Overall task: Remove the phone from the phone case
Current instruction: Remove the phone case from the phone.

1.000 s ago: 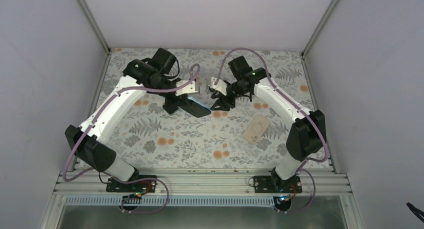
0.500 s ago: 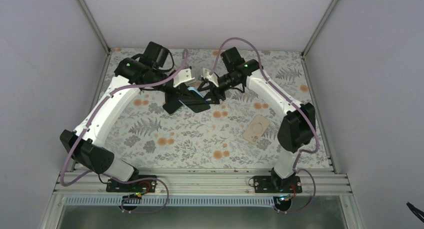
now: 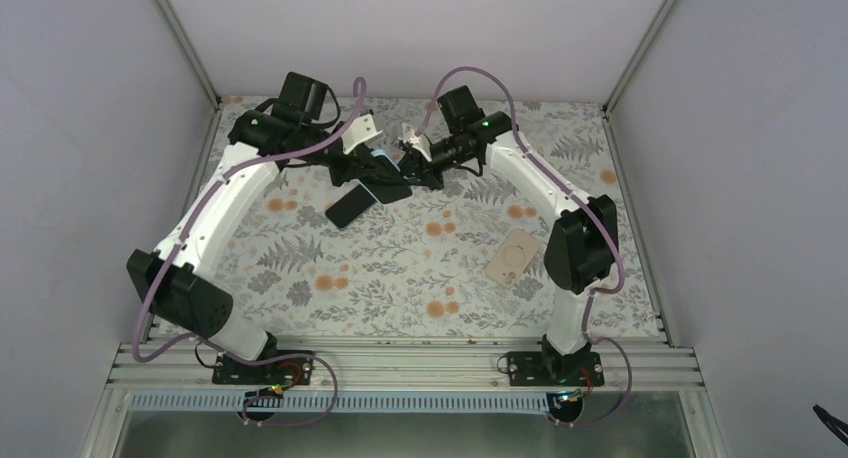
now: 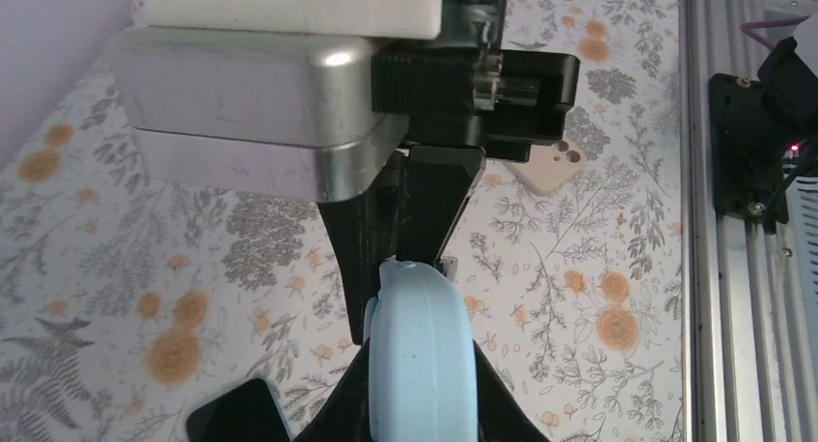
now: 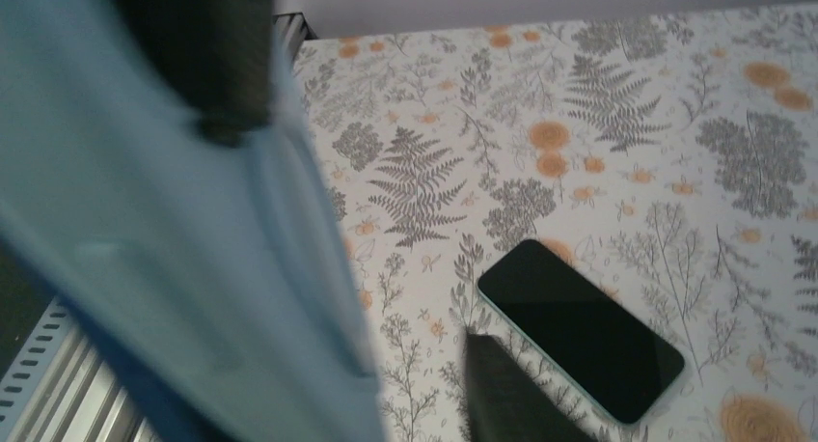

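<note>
The left gripper [image 4: 418, 403] is clamping the light blue case [image 4: 420, 336], its fingers pressing on either side of it and holding it edge-on in the air above the table [image 3: 400, 278]. The right gripper [image 3: 405, 170] is meeting the case from the opposite side, its dark fingers sitting right at the case's far end. Whether they are gripping that end or only standing around it cannot be told, as the right wrist view is blurring the case badly. The phone [image 5: 579, 331] is still in the case, and another phone is lying flat on the table with its dark screen up. It is below the two grippers and apart from both. A beige case [image 3: 513, 258] is resting on the table well to the right, nearer the arm bases.
</note>
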`<action>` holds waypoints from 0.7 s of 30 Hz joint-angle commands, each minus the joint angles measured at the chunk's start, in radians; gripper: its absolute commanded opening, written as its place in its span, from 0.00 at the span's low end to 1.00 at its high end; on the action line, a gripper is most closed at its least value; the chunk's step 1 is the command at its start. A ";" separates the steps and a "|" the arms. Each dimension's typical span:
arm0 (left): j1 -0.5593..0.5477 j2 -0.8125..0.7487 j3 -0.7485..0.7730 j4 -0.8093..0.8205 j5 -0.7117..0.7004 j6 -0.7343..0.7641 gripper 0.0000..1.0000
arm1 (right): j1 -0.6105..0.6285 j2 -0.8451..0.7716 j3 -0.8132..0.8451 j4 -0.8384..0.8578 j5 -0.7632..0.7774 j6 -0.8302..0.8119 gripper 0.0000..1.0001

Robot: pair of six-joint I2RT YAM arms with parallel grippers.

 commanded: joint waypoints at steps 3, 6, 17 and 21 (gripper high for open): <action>-0.008 0.133 0.092 0.393 -0.058 -0.018 0.16 | 0.133 -0.193 -0.058 0.095 -0.317 0.176 0.03; -0.007 0.160 0.195 0.270 -0.072 0.013 0.64 | 0.081 -0.200 -0.077 0.100 -0.300 0.212 0.03; -0.005 0.030 0.496 -0.042 -0.269 0.126 1.00 | -0.227 -0.116 -0.077 0.051 -0.298 0.287 0.03; -0.092 -0.172 0.169 0.320 -0.591 0.145 1.00 | -0.336 -0.104 -0.128 0.355 -0.148 0.659 0.03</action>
